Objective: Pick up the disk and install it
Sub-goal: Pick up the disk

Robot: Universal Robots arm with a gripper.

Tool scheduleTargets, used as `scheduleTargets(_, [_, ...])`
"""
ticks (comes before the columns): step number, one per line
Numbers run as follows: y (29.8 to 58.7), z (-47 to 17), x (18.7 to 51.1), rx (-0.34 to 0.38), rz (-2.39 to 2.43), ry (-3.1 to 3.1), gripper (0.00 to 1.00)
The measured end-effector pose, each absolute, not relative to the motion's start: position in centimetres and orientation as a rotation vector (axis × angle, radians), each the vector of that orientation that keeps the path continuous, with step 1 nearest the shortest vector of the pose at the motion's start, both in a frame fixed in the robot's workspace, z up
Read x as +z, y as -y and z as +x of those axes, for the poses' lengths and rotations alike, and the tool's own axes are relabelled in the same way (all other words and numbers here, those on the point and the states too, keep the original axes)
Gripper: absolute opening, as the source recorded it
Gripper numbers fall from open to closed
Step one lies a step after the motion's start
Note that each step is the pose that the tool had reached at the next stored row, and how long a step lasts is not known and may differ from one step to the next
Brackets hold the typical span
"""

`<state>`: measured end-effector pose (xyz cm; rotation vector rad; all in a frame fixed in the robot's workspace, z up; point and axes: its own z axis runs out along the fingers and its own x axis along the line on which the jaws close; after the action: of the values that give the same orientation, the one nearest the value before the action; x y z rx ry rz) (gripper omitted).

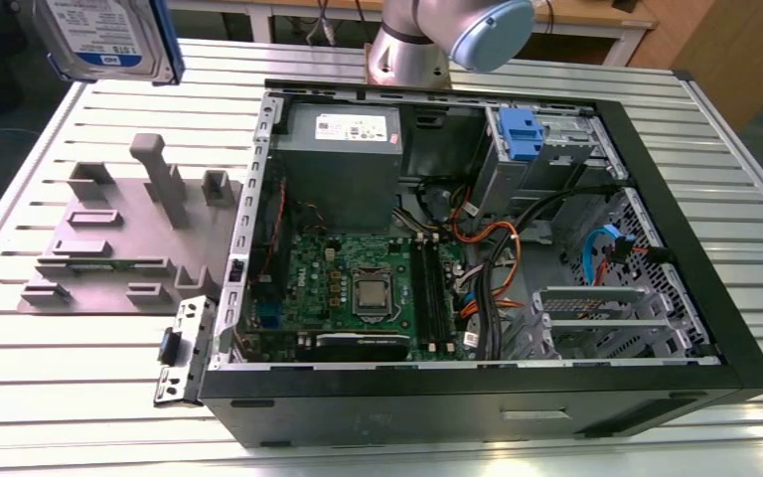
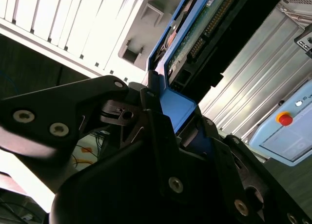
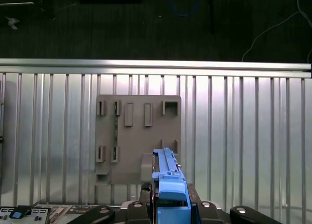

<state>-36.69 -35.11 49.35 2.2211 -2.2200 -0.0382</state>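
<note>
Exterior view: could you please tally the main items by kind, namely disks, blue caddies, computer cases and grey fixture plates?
disk: 1
blue caddy: 1
computer case: 1
grey fixture plate: 1
Total: 4

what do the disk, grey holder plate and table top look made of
Flat silver-grey disk: apparently metal casing, glossy paper-like label; its blue side rails look like plastic. Matte grey holder plate: probably moulded or printed plastic, no shine. Ribbed silver table top: likely aluminium, brushed sheen.
</note>
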Motion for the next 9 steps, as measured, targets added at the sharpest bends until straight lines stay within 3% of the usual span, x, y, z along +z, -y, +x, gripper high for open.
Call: scheduleTargets(9, [35.49, -36.67, 49.35, -0.038, 2.221, 2.220, 0.36])
